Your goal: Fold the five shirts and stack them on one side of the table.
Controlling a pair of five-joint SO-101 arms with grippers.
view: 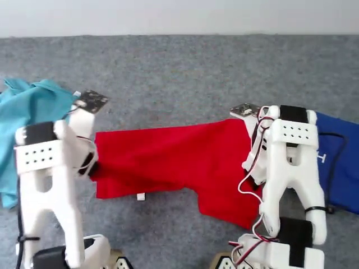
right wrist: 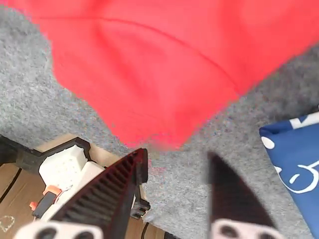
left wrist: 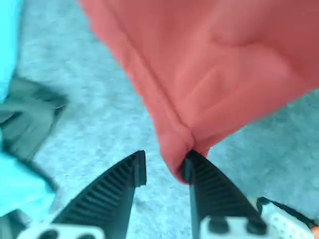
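red cloth shirt (view: 179, 157) mid-table, partly folded; crumpled teal shirt (view: 22, 106) left, dark blue printed shirt (view: 336, 168) right; no stack begun, likely most work left. left gripper (left wrist: 167, 162) and right gripper (right wrist: 178, 158) spread apart at red shirt's ends, clamping nothing.

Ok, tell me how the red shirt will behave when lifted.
Probably floppy: the red shirt lies flat with creases and bunches at the left gripper. Lifted by an edge it would likely sag. Thin cloth, so probably light.
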